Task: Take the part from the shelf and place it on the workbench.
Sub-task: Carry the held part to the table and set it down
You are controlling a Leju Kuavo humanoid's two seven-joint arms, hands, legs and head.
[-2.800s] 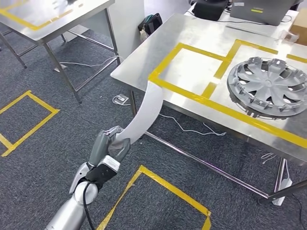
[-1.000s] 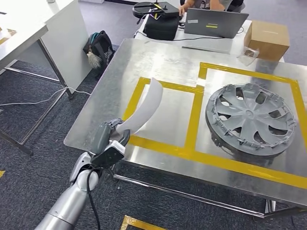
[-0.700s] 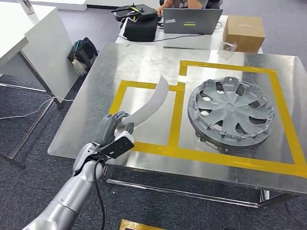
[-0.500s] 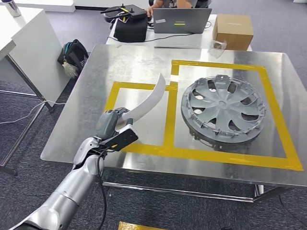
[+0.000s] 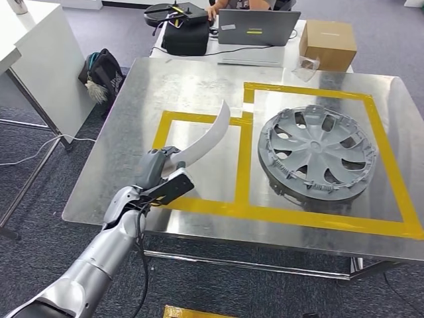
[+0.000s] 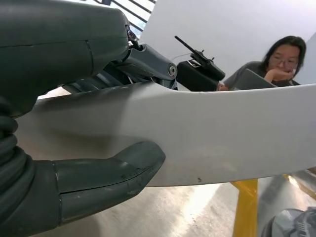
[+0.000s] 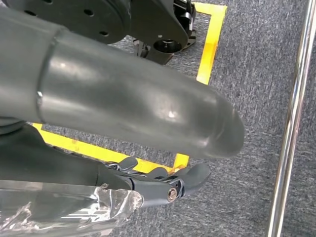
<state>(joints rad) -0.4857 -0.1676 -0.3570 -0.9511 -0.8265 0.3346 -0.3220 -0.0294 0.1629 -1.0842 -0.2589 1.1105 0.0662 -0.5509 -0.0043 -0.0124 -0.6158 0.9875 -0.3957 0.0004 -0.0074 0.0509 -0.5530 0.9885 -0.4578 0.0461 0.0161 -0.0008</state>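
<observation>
Over workbench (image 5: 130, 126), left hand (image 5: 152, 173) grips part (image 5: 207, 136).

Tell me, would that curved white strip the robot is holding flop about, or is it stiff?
Probably fairly stiff: gripped at one end by the left hand, the white part juts out over the workbench keeping its curve, without drooping. It looks thin, so likely light. Its smooth surface might be slippery.

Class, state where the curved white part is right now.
In the head view, the curved white part is held by the left hand above the workbench's left taped square.
</observation>
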